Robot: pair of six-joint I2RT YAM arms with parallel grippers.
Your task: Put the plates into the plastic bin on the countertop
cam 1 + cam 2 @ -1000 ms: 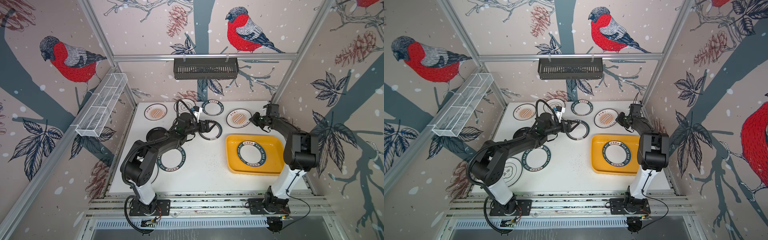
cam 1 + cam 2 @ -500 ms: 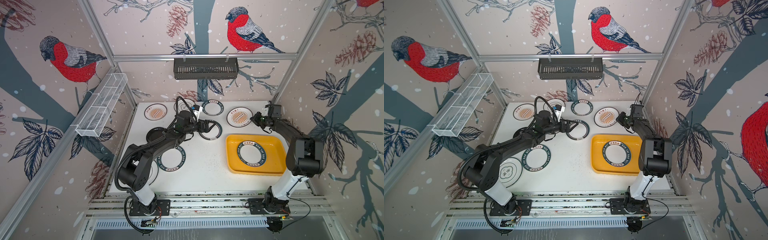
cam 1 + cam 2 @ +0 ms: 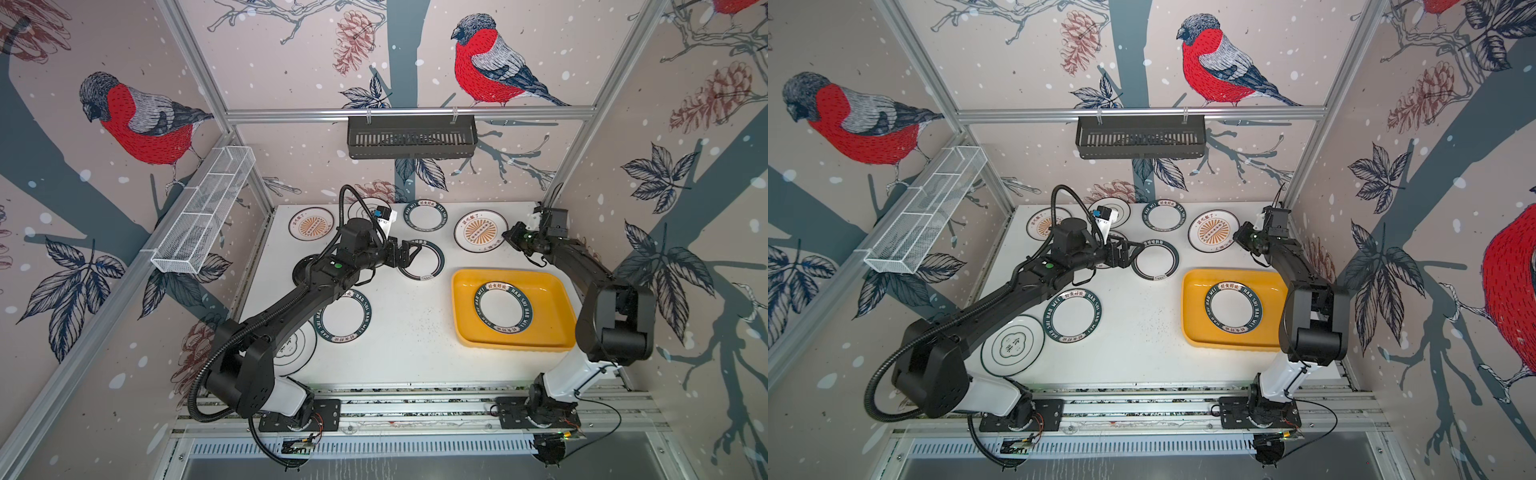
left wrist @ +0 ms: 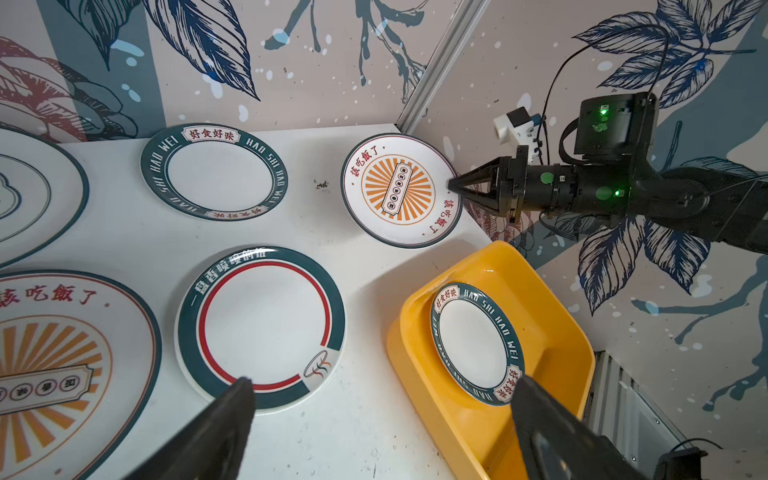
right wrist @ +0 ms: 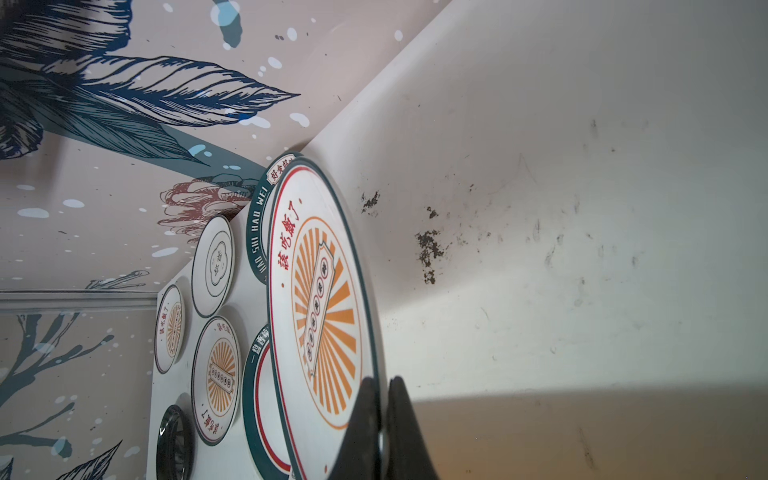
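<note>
Countertop (image 3: 415,340): plates (image 3: 343,316) spread from 7 to 1 o'clock.
Bin (image 3: 552,291): at 4 o'clock, holding one green-rimmed plate (image 3: 503,307).
Sunburst plate (image 3: 478,230): at 1 o'clock, rim pinched by right gripper (image 3: 508,236).
Left gripper (image 3: 414,254): spread wide high above the countertop.

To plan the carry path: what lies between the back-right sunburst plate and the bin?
Nothing: only a bare strip of countertop separates the plate from the bin. Both top views and the left wrist view show it.
</note>
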